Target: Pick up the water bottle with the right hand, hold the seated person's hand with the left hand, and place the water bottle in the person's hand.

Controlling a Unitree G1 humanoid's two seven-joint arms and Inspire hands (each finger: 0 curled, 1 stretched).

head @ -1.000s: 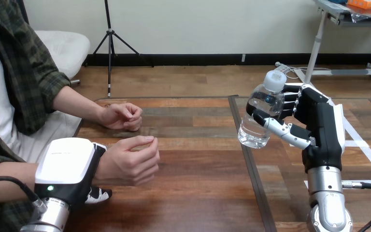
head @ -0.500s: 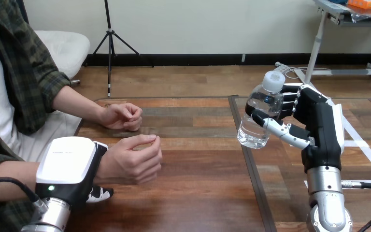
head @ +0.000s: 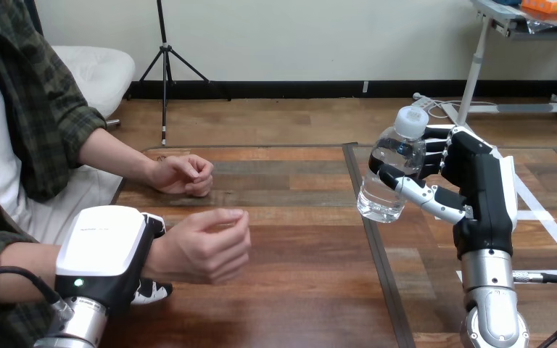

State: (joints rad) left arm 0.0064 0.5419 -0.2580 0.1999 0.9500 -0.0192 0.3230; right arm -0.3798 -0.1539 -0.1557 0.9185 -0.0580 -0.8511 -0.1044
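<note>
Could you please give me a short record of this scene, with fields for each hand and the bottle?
right hand: curled round the bottle, off the floor
bottle: capped, tilted, clear
left hand: wrapped round the person's wrist
person's near hand: loosely curled, empty
person's far hand: closed, above the floor

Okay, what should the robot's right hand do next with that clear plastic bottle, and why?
Probably carry the clear plastic water bottle leftward above the wooden floor toward the person's nearer hand. The right hand grips it, raised, well apart from that hand, whose wrist the left hand clasps.
</note>
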